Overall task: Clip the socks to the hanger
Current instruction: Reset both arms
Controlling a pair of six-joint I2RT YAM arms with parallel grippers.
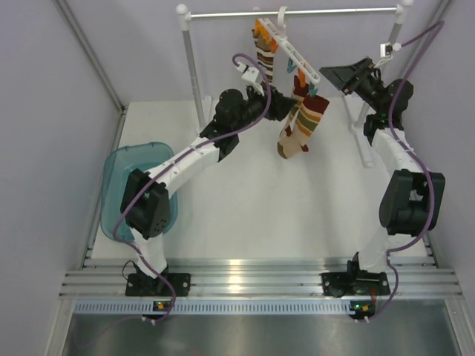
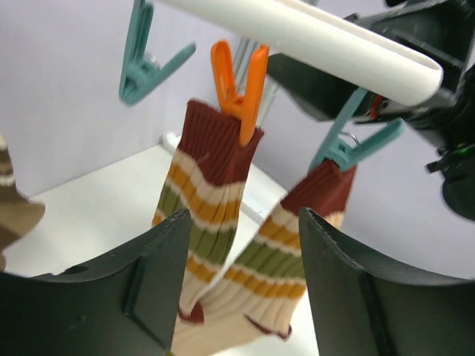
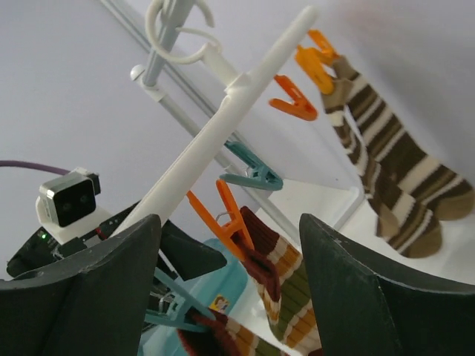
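Note:
The white hanger [image 1: 289,52] hangs by its hook from the rail. Two brown-and-white socks [image 3: 393,163] hang from orange clips at its far end. An orange clip [image 2: 239,81] holds one tan striped sock [image 2: 208,193], and a teal clip [image 2: 349,148] holds the other [image 2: 304,252]. One teal clip [image 2: 145,59] dangles free. My left gripper [image 2: 245,215] is open just in front of the tan socks and grips neither. On the other side of the bar, my right gripper [image 3: 228,222] is open, with nothing between its fingers.
The metal rail [image 1: 297,12] spans two white posts at the back of the table. A teal plastic basin [image 1: 130,185] sits at the left edge beside the left arm. Grey walls close in both sides.

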